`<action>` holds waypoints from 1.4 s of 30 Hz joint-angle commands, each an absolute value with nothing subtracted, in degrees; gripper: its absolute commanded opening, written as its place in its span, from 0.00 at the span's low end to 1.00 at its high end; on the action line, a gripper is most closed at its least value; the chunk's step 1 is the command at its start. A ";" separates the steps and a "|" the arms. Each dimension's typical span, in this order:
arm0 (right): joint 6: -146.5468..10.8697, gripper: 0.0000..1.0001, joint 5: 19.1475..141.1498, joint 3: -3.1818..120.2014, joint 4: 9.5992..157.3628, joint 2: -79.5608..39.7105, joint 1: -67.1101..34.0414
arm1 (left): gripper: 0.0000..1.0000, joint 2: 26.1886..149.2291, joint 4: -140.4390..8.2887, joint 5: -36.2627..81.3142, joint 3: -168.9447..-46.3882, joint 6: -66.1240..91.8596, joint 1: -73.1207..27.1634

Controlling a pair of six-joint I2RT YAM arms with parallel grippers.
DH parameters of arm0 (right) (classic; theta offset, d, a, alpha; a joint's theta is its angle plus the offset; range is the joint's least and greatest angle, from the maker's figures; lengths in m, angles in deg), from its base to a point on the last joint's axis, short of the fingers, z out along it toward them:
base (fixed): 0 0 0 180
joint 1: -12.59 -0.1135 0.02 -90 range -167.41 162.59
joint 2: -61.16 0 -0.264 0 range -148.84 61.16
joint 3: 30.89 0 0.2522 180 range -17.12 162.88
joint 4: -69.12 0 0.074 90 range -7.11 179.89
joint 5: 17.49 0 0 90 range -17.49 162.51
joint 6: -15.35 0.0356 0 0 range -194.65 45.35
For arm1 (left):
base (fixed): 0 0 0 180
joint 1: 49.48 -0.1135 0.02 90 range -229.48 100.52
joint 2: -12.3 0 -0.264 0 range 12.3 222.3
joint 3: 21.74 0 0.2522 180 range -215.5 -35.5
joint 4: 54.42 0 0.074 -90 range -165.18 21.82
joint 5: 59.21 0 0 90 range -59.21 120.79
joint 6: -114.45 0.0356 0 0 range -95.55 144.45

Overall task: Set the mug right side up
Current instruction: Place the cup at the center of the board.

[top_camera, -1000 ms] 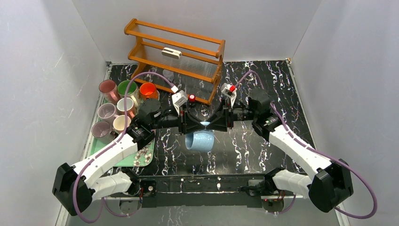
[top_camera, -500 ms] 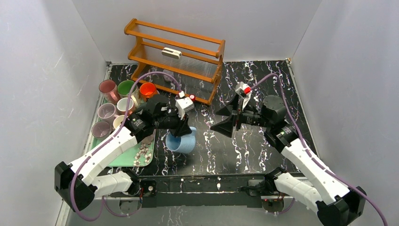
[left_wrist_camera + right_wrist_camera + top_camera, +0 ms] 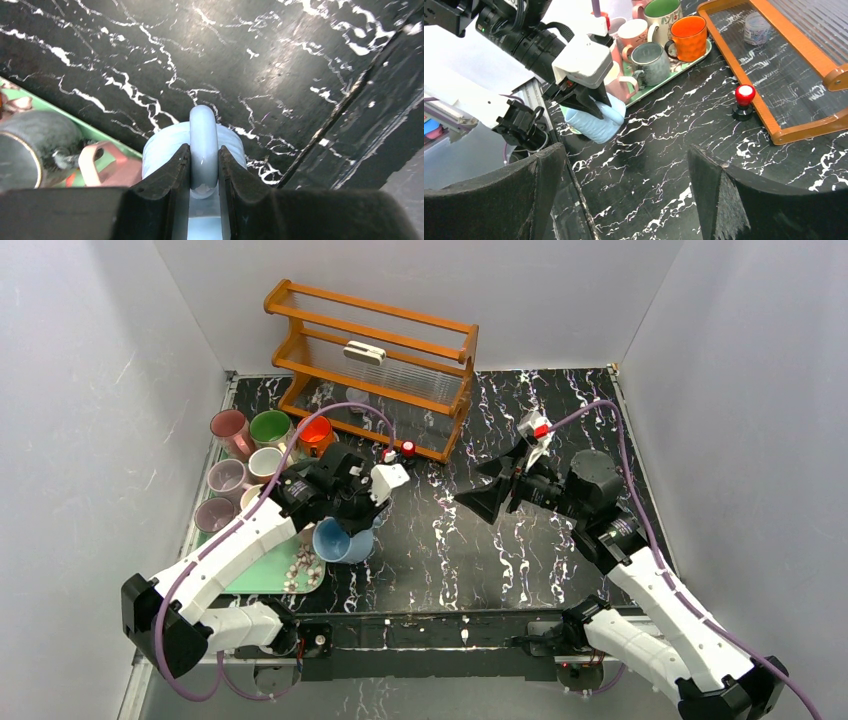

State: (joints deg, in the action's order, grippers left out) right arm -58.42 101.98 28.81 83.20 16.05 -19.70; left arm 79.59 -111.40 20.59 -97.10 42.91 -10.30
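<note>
At left end effector, blue mug

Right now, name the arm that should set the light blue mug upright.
Left. The left gripper is shut on the handle of the light blue mug; the right gripper hangs open, empty, apart from it.

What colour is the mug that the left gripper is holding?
The mug is pale blue, seen best in the right wrist view.
</note>
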 commanded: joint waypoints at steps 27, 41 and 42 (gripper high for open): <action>-61.23 0.99 97.74 32.40 85.99 16.10 -19.84 | 0.00 80.12 -121.78 26.63 -98.24 48.00 -10.11; -64.15 0.99 87.35 36.77 92.66 22.02 -19.84 | 0.08 83.93 -112.15 23.48 -95.83 46.03 -9.93; -63.91 0.99 87.44 36.71 92.71 22.56 -19.80 | 0.10 84.79 -111.64 23.03 -95.67 46.03 -9.81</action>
